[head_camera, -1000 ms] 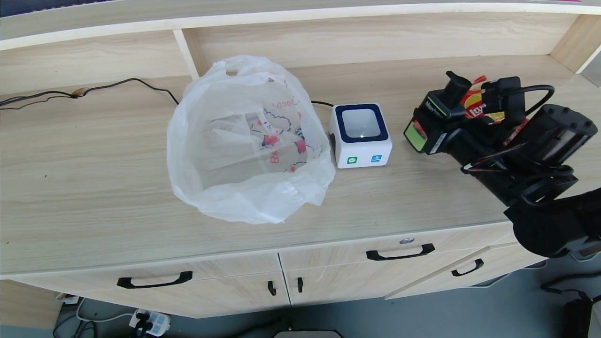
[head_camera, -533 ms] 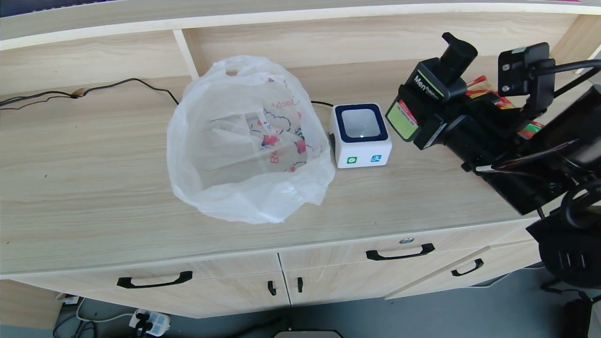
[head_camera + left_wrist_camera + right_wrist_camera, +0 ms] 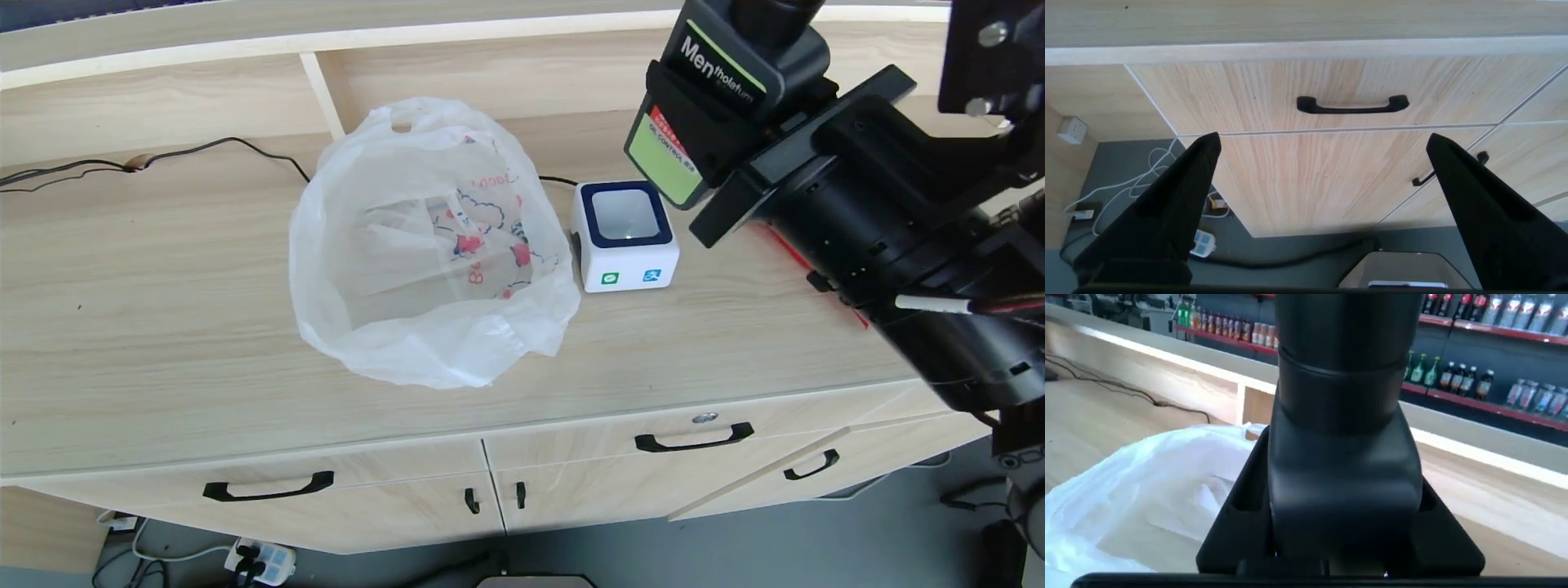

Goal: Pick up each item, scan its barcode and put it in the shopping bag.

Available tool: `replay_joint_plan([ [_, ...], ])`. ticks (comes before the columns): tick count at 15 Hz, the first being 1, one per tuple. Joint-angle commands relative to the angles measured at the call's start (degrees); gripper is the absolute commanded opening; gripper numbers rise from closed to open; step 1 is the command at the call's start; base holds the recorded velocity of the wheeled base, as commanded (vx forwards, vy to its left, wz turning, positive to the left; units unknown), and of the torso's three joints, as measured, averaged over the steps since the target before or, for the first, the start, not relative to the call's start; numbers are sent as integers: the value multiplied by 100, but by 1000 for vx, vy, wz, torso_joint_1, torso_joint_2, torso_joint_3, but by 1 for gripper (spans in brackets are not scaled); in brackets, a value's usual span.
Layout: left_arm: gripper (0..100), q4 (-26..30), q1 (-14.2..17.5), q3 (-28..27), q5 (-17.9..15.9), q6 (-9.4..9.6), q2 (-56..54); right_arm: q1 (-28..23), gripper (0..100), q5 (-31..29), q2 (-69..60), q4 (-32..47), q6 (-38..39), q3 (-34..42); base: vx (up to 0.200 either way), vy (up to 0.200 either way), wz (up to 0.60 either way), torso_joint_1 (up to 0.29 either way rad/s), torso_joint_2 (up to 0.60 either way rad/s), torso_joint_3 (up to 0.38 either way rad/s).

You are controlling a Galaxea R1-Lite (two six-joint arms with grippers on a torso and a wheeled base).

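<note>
The right gripper [image 3: 763,143] is clenched around a black plastic bottle with a green label [image 3: 718,73]. It holds the bottle in the air above the light wooden worktop [image 3: 163,286], near the small white cube scanner with a dark blue frame [image 3: 624,233], on its right side. The thin white plastic shopping bag [image 3: 326,269] stands open just beside the scanner, on its left. The left gripper [image 3: 1321,137] hangs released, fingers wide apart, before a wooden drawer with a black handle [image 3: 1351,104].

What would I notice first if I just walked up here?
The big black bottle with a green label, gripped in the right pincer high above the right side of the counter. Next, the crinkly white shopping bag standing open mid-counter, with the small white scanner box right beside it.
</note>
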Motion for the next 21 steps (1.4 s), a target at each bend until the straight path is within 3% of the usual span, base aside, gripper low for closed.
replay_joint_plan([
  [1, 100, -4, 0, 0, 1, 14, -2, 51, 0, 305, -200, 13, -871, 183, 0, 0, 0, 0, 0, 0],
  [2, 100, -4, 0, 0, 1, 120, -2, 60, 0, 428, -209, 13, -1610, 455, 0, 0, 0, 0, 0, 0],
  [3, 100, -4, 0, 0, 1, 155, -2, 95, 0, 428, -209, 5, -1882, 684, 0, 0, 0, 0, 0, 0],
  [5, 100, -4, 0, 0, 1, 155, -2, 165, 0, 472, -209, -118, -2568, 1475, 0, 0, 0, 0, 0, 0],
  [7, 100, -4, 0, 0, 1, 137, -2, 156, 0, 859, -200, -268, -3218, 1765, 0, 0, 0, 0, 0, 0],
  [9, 100, 5, 0, 0, 1, 129, -2, 165, 0, 1255, -156, -285, -3921, 1624, 0, 0, 0, 0, 0, 0],
  [12, 100, 31, 0, 0, -8, 102, -2, 156, 0, 1852, -86, 110, -4369, 956, 0, 0, 0, 0, 0, 0],
  [16, 100, 31, 0, 0, -8, 58, -2, 112, 0, 1949, -95, 154, -5099, 991, 0, 0, 0, 0, 0, 0],
  [18, 100, 40, 0, 0, -8, 50, -2, -195, 0, 2098, -270, 66, -5433, 1185, 0, 0, 0, 0, 0, 0],
  [21, 100, 40, 0, 0, -8, 23, -2, -169, 0, 1747, -762, -22, -5828, 1229, 0, 0, 0, 0, 0, 0],
])
